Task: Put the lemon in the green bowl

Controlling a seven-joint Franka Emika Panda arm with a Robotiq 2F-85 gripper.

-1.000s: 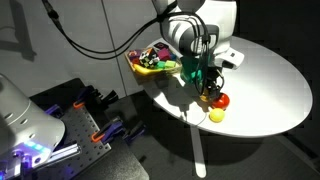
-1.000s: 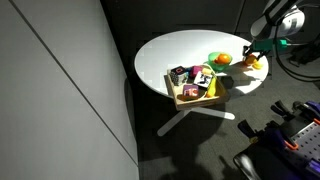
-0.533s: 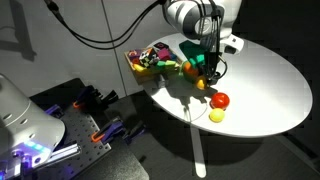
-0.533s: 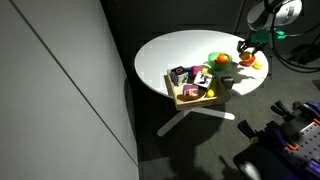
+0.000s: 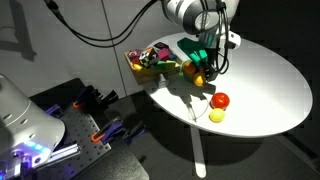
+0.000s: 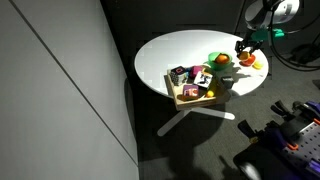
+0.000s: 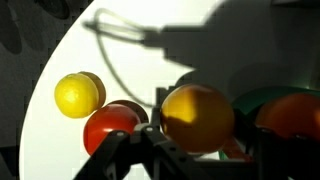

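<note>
The tool is clamped on the small, round, orange-coloured lemon, holding it clear of the round white desk, likely so it can pass over a rim. Below it lie 2 fruits: a glossy red one and a paler yellow one. Just beyond sits the small bright-green bowl with an orange fruit already inside, so room looks tight. Farther off is the shallow tray of mixed items. 1 second ago the tool was lower and nearer the red fruit. It has since risen and shifted toward the bowl.
</note>
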